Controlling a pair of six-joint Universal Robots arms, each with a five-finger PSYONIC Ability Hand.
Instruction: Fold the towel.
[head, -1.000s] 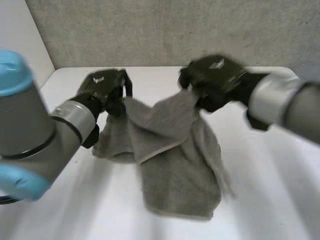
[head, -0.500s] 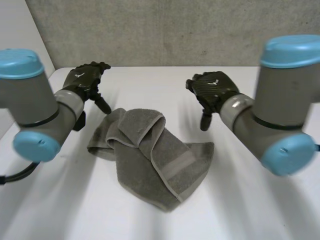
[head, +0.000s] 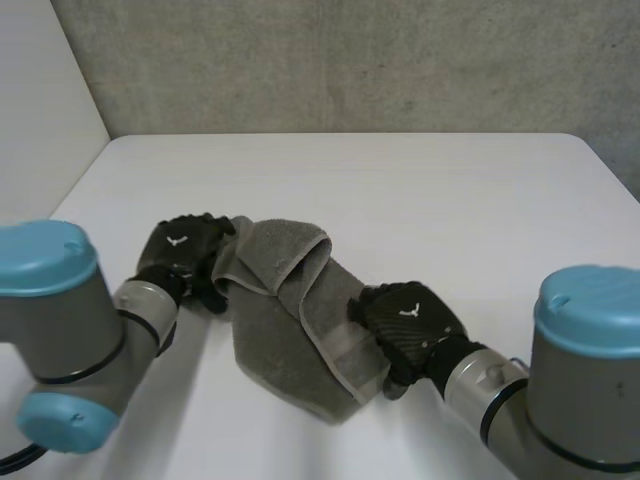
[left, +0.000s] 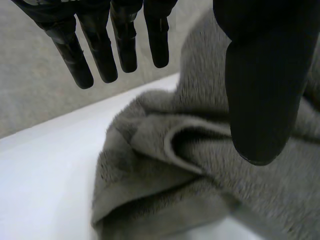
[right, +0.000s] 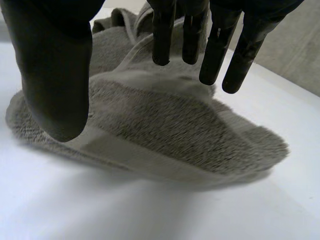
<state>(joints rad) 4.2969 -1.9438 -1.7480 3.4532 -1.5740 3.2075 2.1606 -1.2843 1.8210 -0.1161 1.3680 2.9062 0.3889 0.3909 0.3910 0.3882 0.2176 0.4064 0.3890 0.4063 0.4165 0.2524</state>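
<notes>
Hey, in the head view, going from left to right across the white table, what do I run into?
The black left hand, then the crumpled grey terry towel, then the black right hand.

A robot lab or test cell is indicated. In the head view a plain white table (head: 450, 200) is spread across the middle of the frame. It is backed along the top by a rough grey wall (head: 350, 60) that looks like bare concrete, and a blank white panel (head: 40, 110) is seen at the upper left. Machine arms with grey joints and light-blue caps are placed at the near edge: the left arm (head: 60, 320) at the lower left, the right arm (head: 585, 350) at the lower right.
</notes>
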